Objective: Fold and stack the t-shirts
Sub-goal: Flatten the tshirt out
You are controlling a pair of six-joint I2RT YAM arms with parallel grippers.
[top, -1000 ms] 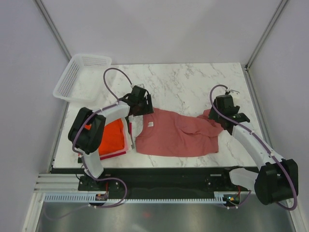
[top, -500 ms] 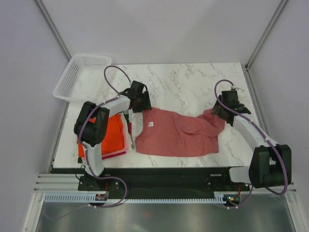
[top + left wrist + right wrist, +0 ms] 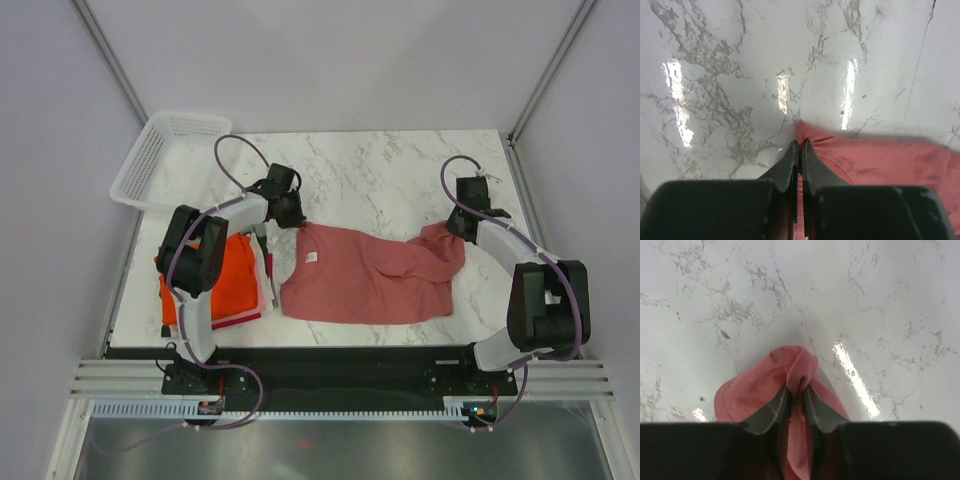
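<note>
A dusty pinkish-red t-shirt (image 3: 365,280) lies spread on the marble table near the front edge. My left gripper (image 3: 292,218) is shut on its far-left corner; the left wrist view shows the two fingers pinching the red cloth (image 3: 880,160) at their tips (image 3: 800,146). My right gripper (image 3: 456,226) is shut on a bunched fold at the shirt's far-right corner, and red cloth (image 3: 760,385) bulges out between and past the fingers (image 3: 800,389). Folded t-shirts (image 3: 232,280) sit stacked at the left, bright orange-red on top with pink and white edges beneath.
A white plastic mesh basket (image 3: 150,160) hangs over the table's far-left corner. Grey walls close in the table on three sides. The left arm reaches over the folded stack.
Both grippers have moved a little away from me to the shirt's far corners and closed on the cloth. The shirt's far edge still looks slack.
</note>
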